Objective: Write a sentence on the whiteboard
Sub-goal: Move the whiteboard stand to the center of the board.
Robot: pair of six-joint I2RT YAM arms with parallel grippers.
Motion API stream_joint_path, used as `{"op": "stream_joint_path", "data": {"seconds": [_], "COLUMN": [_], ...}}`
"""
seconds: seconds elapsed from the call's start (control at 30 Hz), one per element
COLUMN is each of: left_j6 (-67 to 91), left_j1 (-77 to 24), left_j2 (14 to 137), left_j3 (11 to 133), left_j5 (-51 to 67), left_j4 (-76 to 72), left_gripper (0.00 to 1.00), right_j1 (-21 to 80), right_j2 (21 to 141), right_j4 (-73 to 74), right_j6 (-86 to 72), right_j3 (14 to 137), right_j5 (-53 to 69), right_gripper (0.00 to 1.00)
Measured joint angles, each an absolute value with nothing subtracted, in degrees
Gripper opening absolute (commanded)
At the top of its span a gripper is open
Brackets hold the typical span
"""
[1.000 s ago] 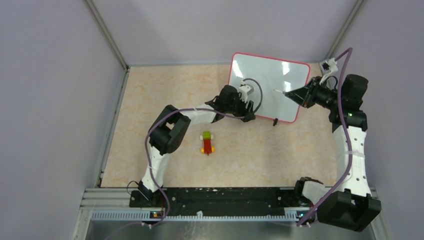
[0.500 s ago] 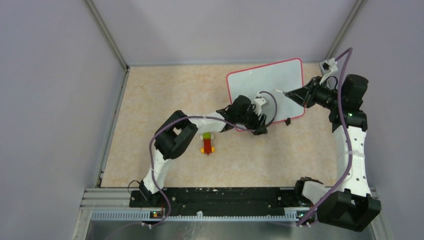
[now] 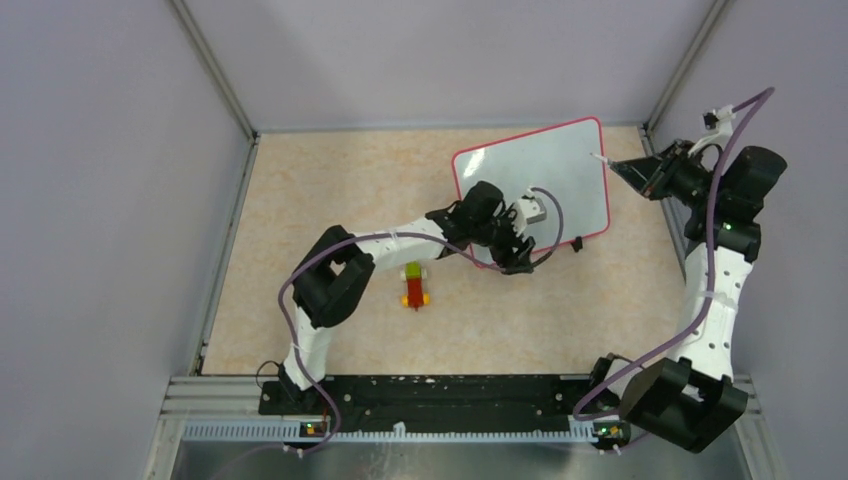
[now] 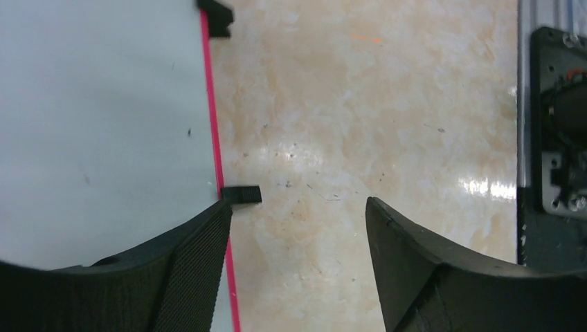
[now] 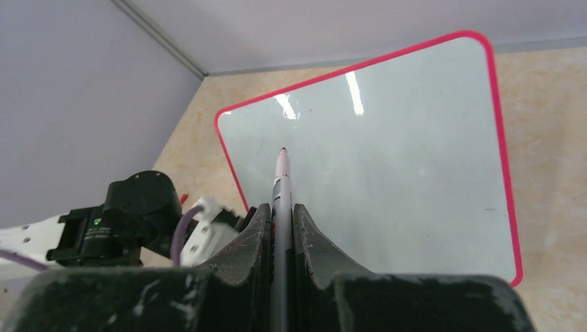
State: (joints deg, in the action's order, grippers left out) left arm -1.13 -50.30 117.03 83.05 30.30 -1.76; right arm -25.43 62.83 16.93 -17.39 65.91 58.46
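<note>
The whiteboard (image 3: 535,180) lies flat at the back right of the table, blank, with a red-pink rim. My left gripper (image 3: 514,258) is open at the board's near edge. In the left wrist view the left gripper (image 4: 297,203) straddles the rim: one finger (image 4: 187,263) is over the whiteboard (image 4: 97,124), the other over bare table, next to a black clip foot (image 4: 241,195). My right gripper (image 3: 645,173) is shut on a marker (image 3: 612,163), raised just off the board's right edge. In the right wrist view the marker (image 5: 281,183) points at the whiteboard (image 5: 394,159).
A small green, yellow and red toy block stack (image 3: 413,285) lies on the table under the left forearm. A second clip foot (image 3: 577,243) sticks out of the board's near edge. Grey walls enclose the table on three sides.
The board has turned with my left gripper, which moved right along its near edge. My right gripper has pulled back to the right, off the board, still holding the marker.
</note>
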Motion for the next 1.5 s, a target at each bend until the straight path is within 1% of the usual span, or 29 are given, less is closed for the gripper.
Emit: {"op": "stream_joint_path", "data": {"seconds": [0.07, 0.13, 0.2, 0.3, 0.4, 0.57, 0.73, 0.9, 1.1, 1.27, 1.33, 1.4, 1.5], "left_j6": [-9.76, -19.35, -29.98, -45.87, -57.74, -72.20, -79.15, -82.13, -85.52, -88.44, -89.38, -90.48, -91.31], "left_j1": [-50.39, -50.52, -50.76, -51.33, -51.86, -52.95, -53.80, -54.02, -53.98, -54.13, -54.35, -54.65, -55.16], "left_j2": [116.73, 117.58, 120.01, 124.75, 127.37, 131.00, 135.44, 137.73, 139.57, 139.68, 139.68, 139.68, 139.68], "left_j3": [87.18, 93.34, 102.10, 114.21, 117.95, 118.02, 120.33, 121.03, 121.60, 122.15, 122.21, 122.37, 122.61], "left_j5": [33.98, 37.32, 39.68, 40.97, 40.25, 36.69, 33.80, 31.44, 28.77, 26.65, 26.11, 25.54, 24.43], "left_j4": [3.86, 11.64, 19.90, 30.17, 36.86, 44.29, 48.07, 48.27, 48.25, 48.36, 48.73, 49.19, 50.04], "left_gripper": [0.79, 0.75, 0.71, 0.69, 0.64, 0.62, 0.62, 0.58, 0.45, 0.30, 0.25, 0.22, 0.21], "right_j1": [-27.31, -28.14, -28.49, -28.58, -28.69, -28.71, -28.71, -28.75, -28.75, -28.75, -28.75, -28.75, -28.75], "right_j2": [63.79, 64.49, 64.79, 64.79, 64.79, 64.77, 64.75, 64.73, 64.73, 64.71, 64.66, 64.66, 64.66], "right_j4": [14.06, 11.77, 9.45, 7.35, 6.17, 4.99, 3.86, 3.84, 3.57, 2.15, 1.87, 1.67, 1.65], "right_j6": [-20.21, -22.48, -24.27, -25.82, -26.76, -27.68, -28.53, -28.67, -28.75, -29.19, -29.26, -29.34, -29.58], "right_j3": [65.91, 65.89, 65.56, 64.88, 64.20, 64.10, 62.92, 62.30, 62.24, 61.91, 61.45, 61.12, 61.04], "right_j5": [58.63, 58.85, 59.18, 59.92, 60.62, 61.56, 62.26, 62.92, 63.68, 64.42, 64.60, 64.62, 64.77], "right_gripper": [0.00, 0.00, 0.00, 0.00, 0.00, 0.00, 0.00, 0.00, 0.00, 0.00, 0.00, 0.00, 0.00]}}
